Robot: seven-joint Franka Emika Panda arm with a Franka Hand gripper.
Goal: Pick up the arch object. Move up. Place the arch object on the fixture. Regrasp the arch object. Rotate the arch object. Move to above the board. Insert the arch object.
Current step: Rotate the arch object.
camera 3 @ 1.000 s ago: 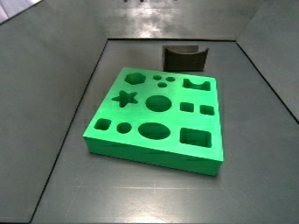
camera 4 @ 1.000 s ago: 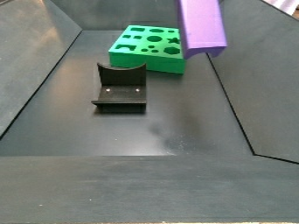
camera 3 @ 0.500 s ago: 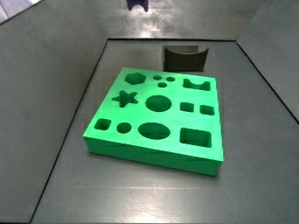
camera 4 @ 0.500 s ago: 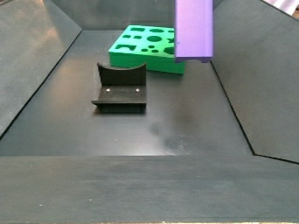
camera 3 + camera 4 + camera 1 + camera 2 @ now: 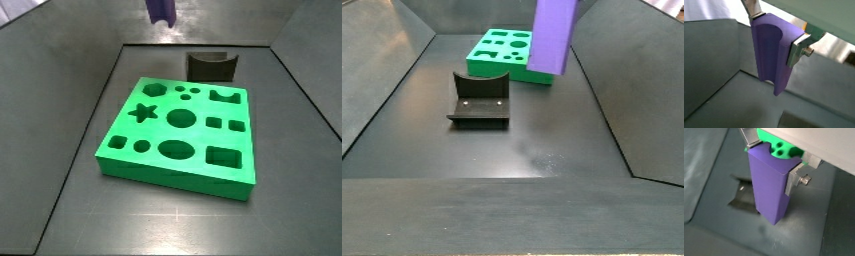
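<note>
Between end effector (image 5: 771, 162) fingers: arch object (image 5: 769, 188).

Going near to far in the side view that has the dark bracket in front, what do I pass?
Fixture → board. The arch object hangs above the floor, clamped in the gripper, and overlaps the board's right edge, so its place in depth is unclear.

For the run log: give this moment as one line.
gripper: shut on purple block, in the air | block: upright, off the floor | fixture: bare, on the floor | green board: holes unfilled
</note>
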